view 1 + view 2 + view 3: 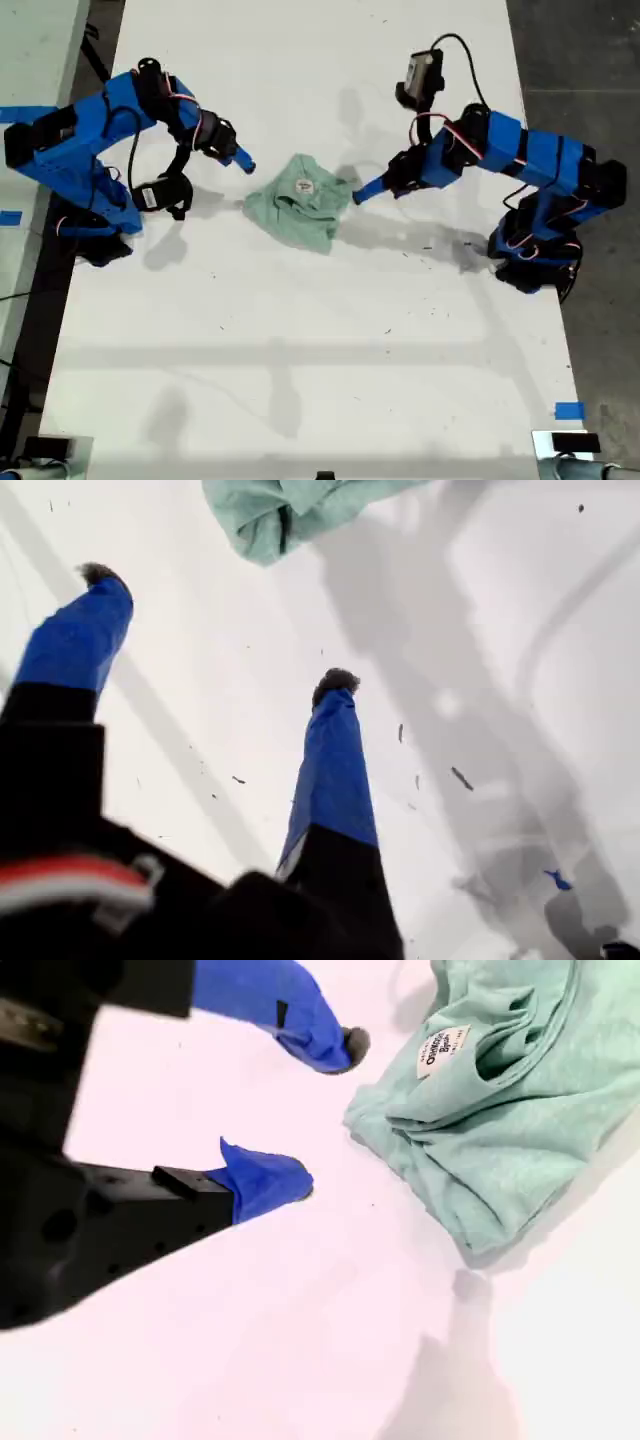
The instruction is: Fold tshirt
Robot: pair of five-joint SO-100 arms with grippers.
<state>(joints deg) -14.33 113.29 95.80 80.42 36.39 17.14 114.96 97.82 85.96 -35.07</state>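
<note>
Approach stage: seeing the tshirt (300, 205) lying bunched in a loose heap near the middle of the white table (300, 340), neck label (303, 186) facing up, nothing folded yet. Sitting between two blue arms in the exterior view, one reaching in from that view's left and one from its right, probably so each can take one side of the cloth.

Holding my first gripper (218, 630) with jaws spread wide and nothing between them, hovering over bare table, the tshirt (290, 510) ahead of the fingertips and apart from them. Holding my second gripper (325, 1110) spread too, also carrying nothing, parked just beside the crumpled edge of the tshirt (500, 1110) close to the white label (443, 1050), not touching as far as can be told.

Judging the spread jaws as readiness for a pinch on an edge or a corner. Expecting the heap to need pulling flat before any fold, since layers are lying doubled over one another. Risking a grab through several layers at once, or dragging the whole bundle instead of opening it
</note>
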